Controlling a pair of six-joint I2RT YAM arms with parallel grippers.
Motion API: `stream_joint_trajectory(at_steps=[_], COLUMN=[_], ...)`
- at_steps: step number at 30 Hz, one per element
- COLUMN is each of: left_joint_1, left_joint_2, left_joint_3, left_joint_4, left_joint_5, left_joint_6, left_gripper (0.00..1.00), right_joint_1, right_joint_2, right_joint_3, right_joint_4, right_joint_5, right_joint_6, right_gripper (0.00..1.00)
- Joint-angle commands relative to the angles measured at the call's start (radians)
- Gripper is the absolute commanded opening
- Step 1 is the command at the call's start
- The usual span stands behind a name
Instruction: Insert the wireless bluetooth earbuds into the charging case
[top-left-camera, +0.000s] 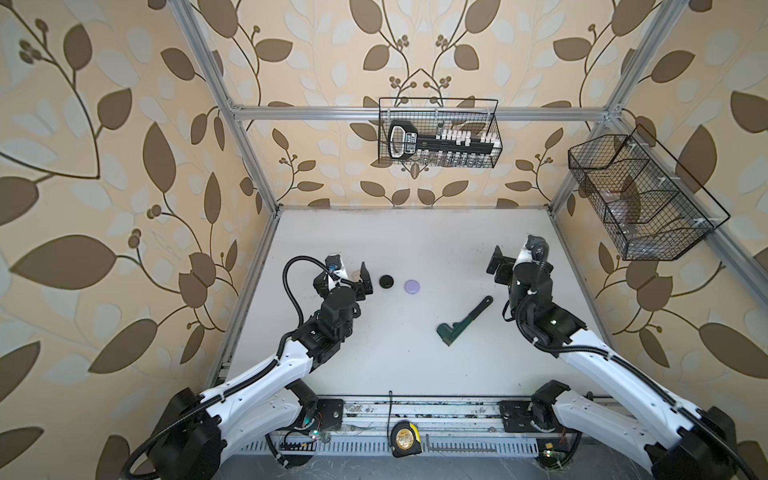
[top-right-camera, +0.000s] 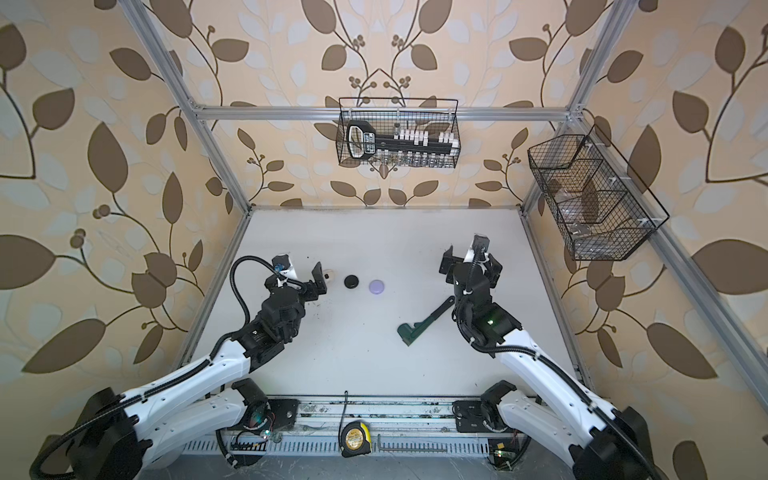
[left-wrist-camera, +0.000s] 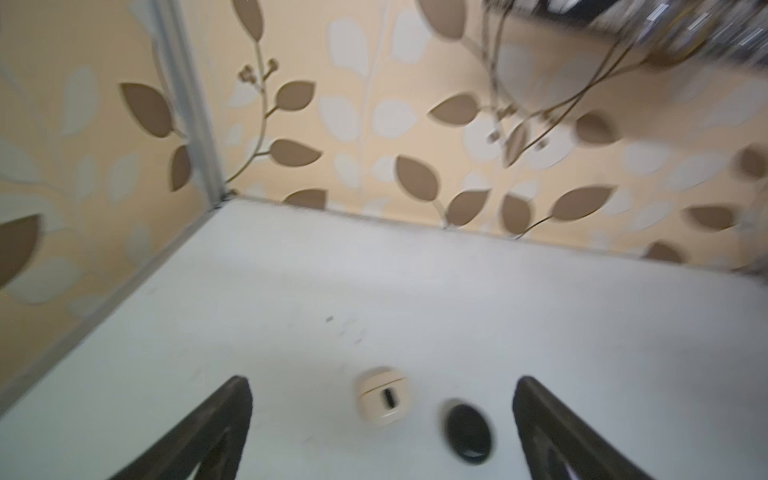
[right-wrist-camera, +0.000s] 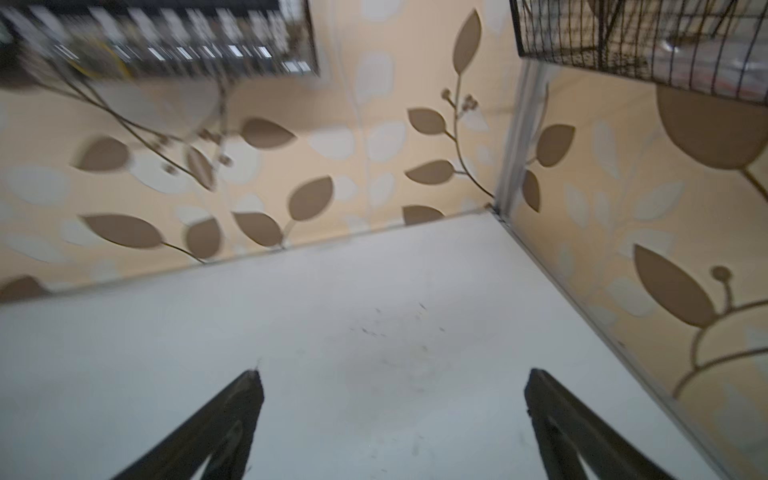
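Observation:
Three small round charging cases lie shut in a row on the white table. A cream case is nearest my left gripper. Beside it are a black case and a lilac case. The wireless bluetooth earbuds are out of view. My left gripper stands open above the table. In the left wrist view the cream case shows between its fingers, untouched. My right gripper is open and holds nothing over bare table at the right, with one finger showing in a top view.
A dark green wrench-shaped tool lies on the table between the arms. A wire basket with tools hangs on the back wall and another wire basket on the right wall. A tape measure sits at the front rail.

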Motion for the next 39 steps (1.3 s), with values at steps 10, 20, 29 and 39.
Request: stream_joint_trajectory(at_steps=[10, 20, 29, 39], left_joint_1=[0.274, 0.443, 0.497, 0.503], left_joint_2=[0.235, 0.457, 0.521, 0.516], left_joint_3=[-0.107, -0.12, -0.061, -0.062], left_joint_4=[0.277, 0.575, 0.495, 0.49], left_joint_5=[-0.137, 0.308, 0.265, 0.271], left_joint_6=[0.144, 0.185, 0.103, 0.1], left_gripper=[0.99, 0.99, 0.99, 0.99], right_joint_1=[-0.179, -0.372, -0.406, -0.393], right_joint_2=[0.23, 0.3, 0.348, 0.349], right_joint_3=[-0.365, -0.431, -0.462, -0.454], right_joint_4=[0.693, 0.869, 0.962, 0.949], right_joint_5=[-0.01, -0.449, -0.497, -0.497], right_joint_6=[-0.218, -0.182, -0.17, -0.182], right_gripper=[1.0, 1.0, 1.0, 1.0])
